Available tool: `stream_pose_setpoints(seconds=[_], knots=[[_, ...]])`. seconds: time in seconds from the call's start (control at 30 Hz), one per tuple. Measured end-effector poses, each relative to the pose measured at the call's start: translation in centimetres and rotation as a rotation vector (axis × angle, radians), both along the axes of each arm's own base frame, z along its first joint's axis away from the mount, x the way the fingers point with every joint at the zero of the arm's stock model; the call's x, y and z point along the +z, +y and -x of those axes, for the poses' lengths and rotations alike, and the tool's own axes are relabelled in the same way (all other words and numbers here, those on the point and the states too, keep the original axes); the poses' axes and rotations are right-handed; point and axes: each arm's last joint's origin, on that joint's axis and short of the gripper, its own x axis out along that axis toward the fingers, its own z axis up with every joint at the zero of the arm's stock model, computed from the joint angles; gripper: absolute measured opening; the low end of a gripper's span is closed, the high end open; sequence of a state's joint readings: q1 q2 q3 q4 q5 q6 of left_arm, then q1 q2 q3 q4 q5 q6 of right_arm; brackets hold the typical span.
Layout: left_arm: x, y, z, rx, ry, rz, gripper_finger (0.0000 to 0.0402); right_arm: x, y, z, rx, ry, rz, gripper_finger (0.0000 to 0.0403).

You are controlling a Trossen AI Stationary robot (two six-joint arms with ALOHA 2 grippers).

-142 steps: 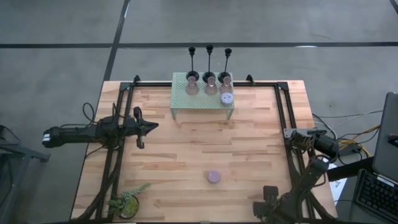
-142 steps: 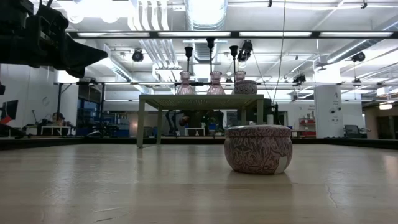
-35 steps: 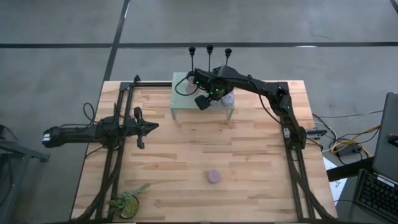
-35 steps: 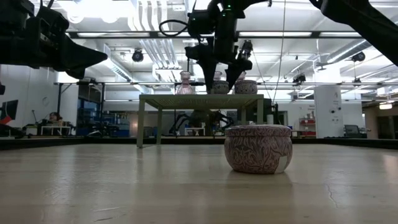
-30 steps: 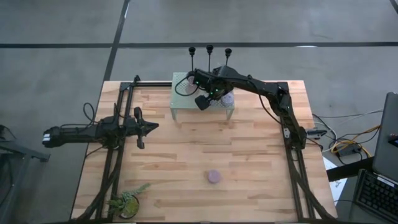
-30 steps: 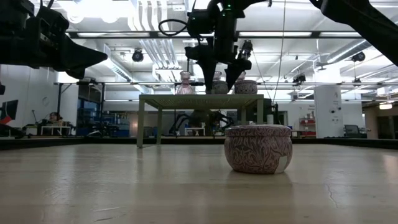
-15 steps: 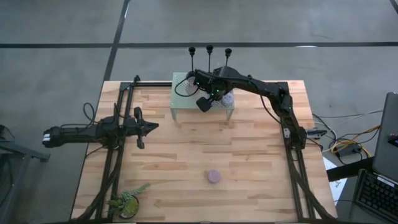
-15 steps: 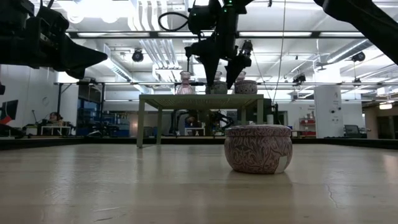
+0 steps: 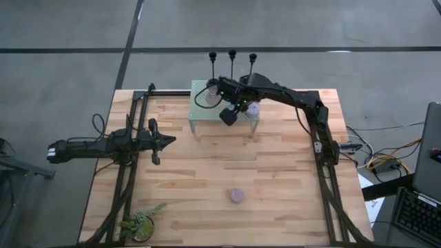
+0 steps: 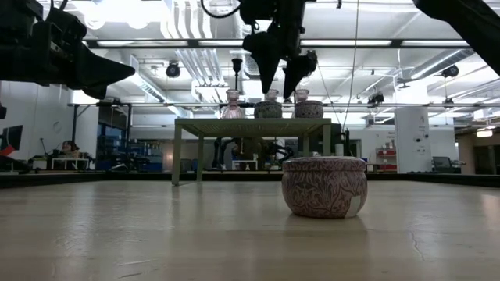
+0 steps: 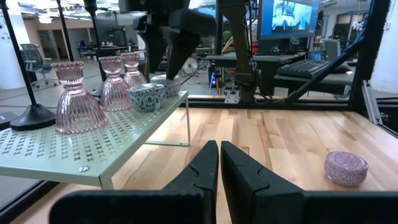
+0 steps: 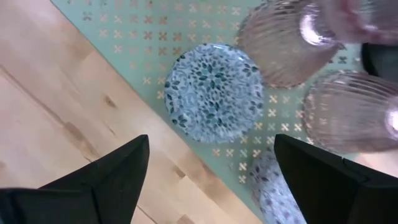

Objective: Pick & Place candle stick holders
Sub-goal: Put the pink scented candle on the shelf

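My right gripper (image 10: 280,76) hangs open over the pale green mesh rack (image 9: 207,114) at the table's far side, fingers pointing down, clear above a blue-patterned puck (image 12: 214,92) standing on the rack's near edge. A second puck (image 10: 308,108) and three pink cups (image 11: 78,99) stand on the rack too. Three black stemmed holders (image 9: 232,54) stand on the rack's far edge. A lilac puck (image 9: 237,195) rests on the table toward the near edge. My left gripper (image 9: 169,140) waits shut at the table's left, pointing right.
A small green potted plant (image 9: 141,224) stands at the near left corner. Black frame rails (image 9: 131,172) run along the left and right sides of the table. Bare wood lies between the rack and the lilac puck.
My right gripper has risen straight up from around the blue-patterned puck on the rack, staying open. The puck stays on the rack.
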State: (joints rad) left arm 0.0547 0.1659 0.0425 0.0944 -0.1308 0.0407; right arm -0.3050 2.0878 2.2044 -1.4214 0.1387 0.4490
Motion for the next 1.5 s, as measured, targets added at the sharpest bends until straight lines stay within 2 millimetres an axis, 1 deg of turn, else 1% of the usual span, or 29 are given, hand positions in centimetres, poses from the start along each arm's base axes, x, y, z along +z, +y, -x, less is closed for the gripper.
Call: stream_pose_setpoints(seconds=[0.1, 0.17, 0.27, 0.33, 0.47, 0.63, 0.7, 0.83, 0.9, 0.97, 1.07, 1.13, 1.33, 1.5], knots=[[0.0, 0.0, 0.0, 0.0, 0.0, 0.0, 0.0023, 0.7, 0.6, 0.5, 0.012, 0.002, 0.001, 0.0341], [0.0, 0.0, 0.0, 0.0, 0.002, 0.0, 0.0023, 1.1, 1.5, 0.6, 0.059, 0.009, 0.008, 0.034], [0.0, 0.0, 0.0, 0.0, 0.003, 0.0, 0.0023, 1.8, 3.4, 0.6, 0.162, 0.004, 0.025, 0.0335], [-0.1, 0.0, 0.0, 0.0, 0.008, 0.0, 0.0023, 2.2, 5.1, 0.5, 0.264, 0.008, 0.042, 0.0332], [-0.1, 0.0, 0.0, 0.0, 0.008, 0.0, 0.0023, 2.2, 9.8, -0.1, 0.506, 0.032, 0.067, 0.0329], [-0.1, 0.0, 0.0, 0.0, 0.009, 0.0, 0.0023, 1.3, 16.3, -0.5, 0.698, 0.052, 0.058, 0.0335], [-0.1, 0.0, 0.0, 0.0, 0.009, 0.0, 0.0023, 0.8, 19.0, -0.4, 0.783, 0.059, 0.071, 0.0337], [-0.1, 0.0, 0.0, 0.0, 0.009, 0.0, 0.0023, -0.3, 23.9, -0.2, 0.902, 0.009, 0.079, 0.0337], [-0.1, 0.0, 0.0, 0.0, 0.009, 0.0, 0.0023, -1.2, 26.0, -0.1, 0.952, -0.01, 0.086, 0.0335], [-0.1, 0.0, 0.0, 0.0, 0.009, 0.0, 0.0023, -2.4, 27.6, 0.0, 0.989, -0.032, 0.089, 0.0332], [-0.1, 0.0, 0.0, 0.0, 0.009, 0.0, 0.0023, -4.3, 29.1, 0.2, 1.017, -0.03, 0.085, 0.0327], [-0.1, 0.0, 0.0, 0.0, 0.009, 0.0, 0.0023, -5.7, 29.5, 0.3, 1.018, -0.021, 0.081, 0.0327], [-0.1, 0.0, 0.0, 0.0, 0.01, 0.0, 0.0023, -9.1, 29.3, 0.7, 0.988, 0.038, 0.069, 0.0334], [-0.1, 0.0, 0.0, 0.0, 0.01, 0.0, 0.0023, -11.2, 29.3, 0.9, 0.984, 0.041, 0.055, 0.0342]])
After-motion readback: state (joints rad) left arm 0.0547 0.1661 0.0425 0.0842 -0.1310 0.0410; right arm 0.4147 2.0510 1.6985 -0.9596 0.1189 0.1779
